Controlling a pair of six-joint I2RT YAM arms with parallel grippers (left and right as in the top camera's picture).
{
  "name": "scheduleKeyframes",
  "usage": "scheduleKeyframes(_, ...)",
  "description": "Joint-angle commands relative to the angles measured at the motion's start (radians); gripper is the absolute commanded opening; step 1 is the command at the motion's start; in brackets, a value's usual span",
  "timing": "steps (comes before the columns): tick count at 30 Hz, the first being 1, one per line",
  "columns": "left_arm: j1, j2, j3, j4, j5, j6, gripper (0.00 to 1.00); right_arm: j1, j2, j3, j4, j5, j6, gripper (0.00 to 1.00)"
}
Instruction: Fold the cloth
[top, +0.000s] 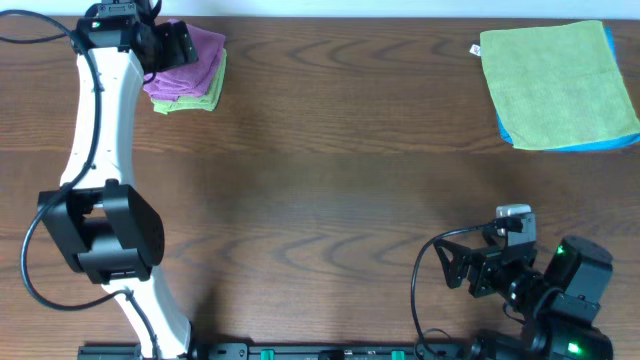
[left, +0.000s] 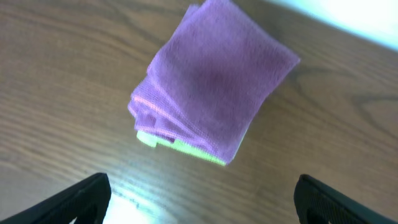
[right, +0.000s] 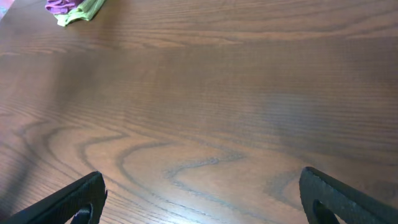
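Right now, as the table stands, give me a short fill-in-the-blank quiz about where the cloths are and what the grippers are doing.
1. The folded purple cloth lies on top of a folded cloth coloured ____.
2. The cloth under the large green cloth is coloured ____.
3. The left gripper, above the purple cloth, is ____ and holds nothing.
4. The right gripper has only bare ____ between its fingers.

Missing words: green; blue; open; table

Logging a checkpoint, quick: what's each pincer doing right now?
Left pincer: open, holding nothing, above the folded purple cloth.
Right pincer: open, empty, over the table.
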Motion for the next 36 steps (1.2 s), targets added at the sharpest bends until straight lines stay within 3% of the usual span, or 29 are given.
scheduleKeyframes(1,0.001,-0.045,0.014,-0.006,0.004,0.013,0.95,-0.008,-0.006,-0.001,-0.002,-0.018,0.006,0.99)
scheduleKeyframes(6,0.003,-0.051,0.014,-0.132,0.003,-0.005,0.95,-0.008,-0.006,-0.002,-0.002,-0.018,0.006,0.99)
scheduleKeyframes(11,0.016,-0.09,0.013,-0.321,0.001,-0.144,0.95,-0.008,-0.006,-0.002,-0.002,-0.018,0.006,0.99)
scheduleKeyframes(25,0.014,-0.324,0.011,-0.663,-0.111,-0.124,0.95,-0.008,-0.006,-0.001,-0.002,-0.019,0.006,0.99)
scheduleKeyframes(31,0.014,-0.471,-0.053,-0.671,-0.113,-0.109,0.95,-0.008,-0.006,-0.001,-0.002,-0.018,0.006,0.99)
scheduleKeyframes(36,0.014,-0.645,-0.248,-0.553,-0.092,-0.109,0.95,-0.008,-0.006,-0.001,-0.002,-0.018,0.006,0.99)
